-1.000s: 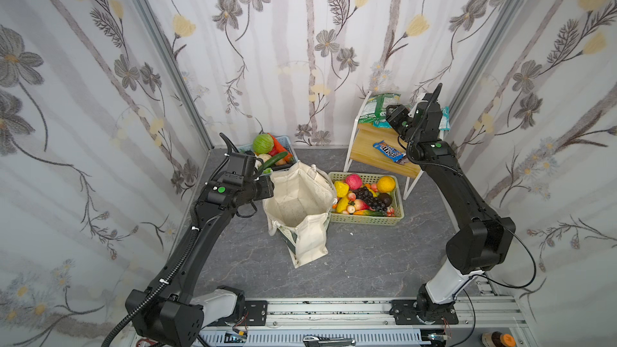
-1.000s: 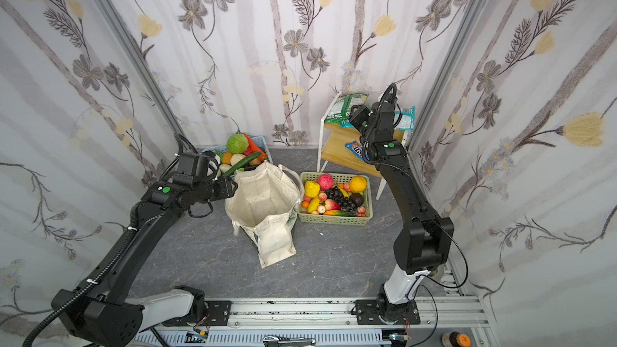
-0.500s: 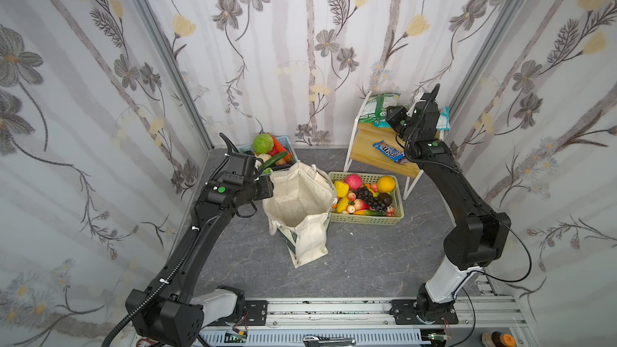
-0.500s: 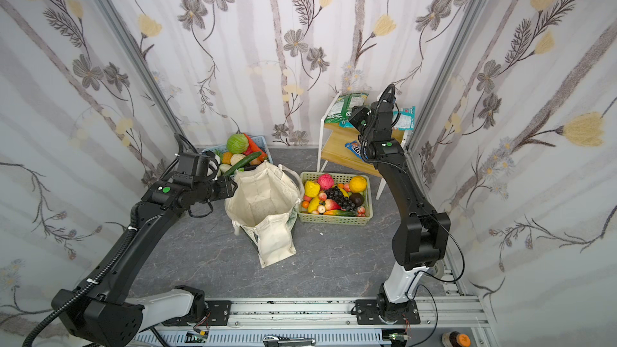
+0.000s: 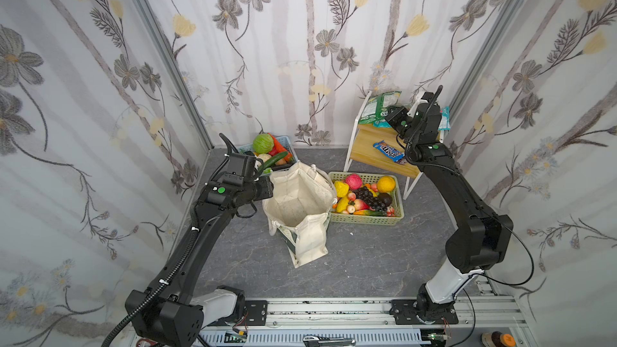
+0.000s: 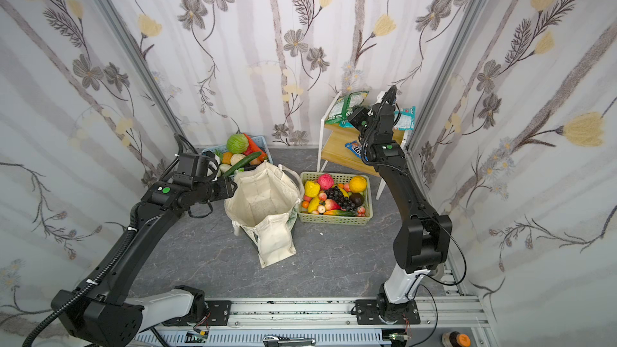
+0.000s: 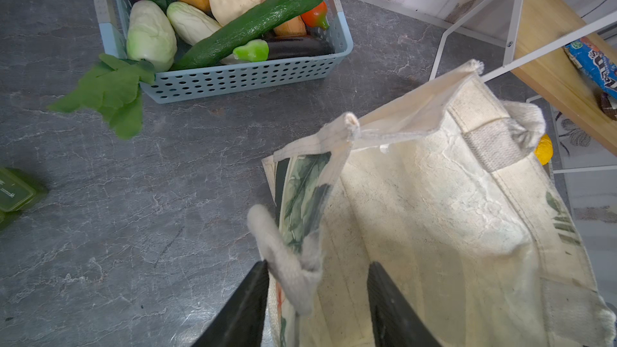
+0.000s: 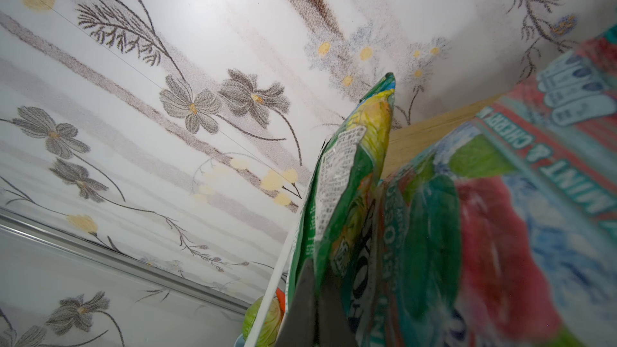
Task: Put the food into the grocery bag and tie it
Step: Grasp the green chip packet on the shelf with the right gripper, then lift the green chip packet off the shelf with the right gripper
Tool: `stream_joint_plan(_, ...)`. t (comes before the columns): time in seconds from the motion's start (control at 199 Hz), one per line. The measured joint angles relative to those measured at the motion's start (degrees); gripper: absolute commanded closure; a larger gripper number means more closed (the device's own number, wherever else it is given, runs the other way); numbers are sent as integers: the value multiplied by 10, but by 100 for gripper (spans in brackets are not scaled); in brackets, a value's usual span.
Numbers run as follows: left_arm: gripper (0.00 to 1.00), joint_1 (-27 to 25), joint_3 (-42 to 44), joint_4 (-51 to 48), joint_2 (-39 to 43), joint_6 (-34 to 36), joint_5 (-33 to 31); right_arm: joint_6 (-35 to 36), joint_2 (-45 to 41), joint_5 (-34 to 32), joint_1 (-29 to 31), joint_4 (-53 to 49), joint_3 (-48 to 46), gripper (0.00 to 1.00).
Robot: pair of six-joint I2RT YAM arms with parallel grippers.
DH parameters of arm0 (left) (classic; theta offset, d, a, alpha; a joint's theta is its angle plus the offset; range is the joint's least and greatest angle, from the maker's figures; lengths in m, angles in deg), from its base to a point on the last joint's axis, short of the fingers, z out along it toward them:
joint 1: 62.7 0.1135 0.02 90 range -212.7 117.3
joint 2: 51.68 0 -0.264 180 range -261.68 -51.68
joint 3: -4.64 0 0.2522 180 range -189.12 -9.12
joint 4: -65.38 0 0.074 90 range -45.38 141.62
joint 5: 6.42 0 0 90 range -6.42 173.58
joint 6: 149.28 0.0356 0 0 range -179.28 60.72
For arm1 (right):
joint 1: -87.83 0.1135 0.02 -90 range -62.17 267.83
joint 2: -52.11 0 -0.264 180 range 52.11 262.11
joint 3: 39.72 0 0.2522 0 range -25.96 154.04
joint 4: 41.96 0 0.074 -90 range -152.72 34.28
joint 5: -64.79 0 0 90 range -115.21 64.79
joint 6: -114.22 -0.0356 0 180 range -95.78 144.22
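Right gripper [image 8: 315, 290] jaws clamp the green-and-yellow snack packet [image 8: 354, 148] atop a small shelf [image 5: 369, 146]. Left gripper [image 7: 318, 263] jaws stand apart astride the rim of the open grocery bag [image 7: 434, 195] on the bench [image 7: 133, 201].

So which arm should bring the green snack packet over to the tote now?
Right. The right gripper is shut on the snack packet at the shelf, while the left gripper straddles the rim of the grocery bag, jaws apart, beside its open mouth.
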Motion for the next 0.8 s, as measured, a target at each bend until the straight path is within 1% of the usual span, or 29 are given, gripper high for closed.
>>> stream_joint_plan(0.095, 49, 0, 1, 0, 0, 0, 0, 11, -10, 1, 0, 2, -6, 100)
stream_joint_plan(0.261, 42, 0, 2, 0, 0, -2, 11, 31, -29, 1, -1, 2, -8, 100)
stream_joint_plan(0.391, 33, 0, 0, 4, -3, -5, 20, 51, -42, 4, -1, 2, -9, 100)
stream_joint_plan(0.803, 22, 0, -24, 3, -16, -19, 4, 110, -94, 37, -2, -11, -12, 100)
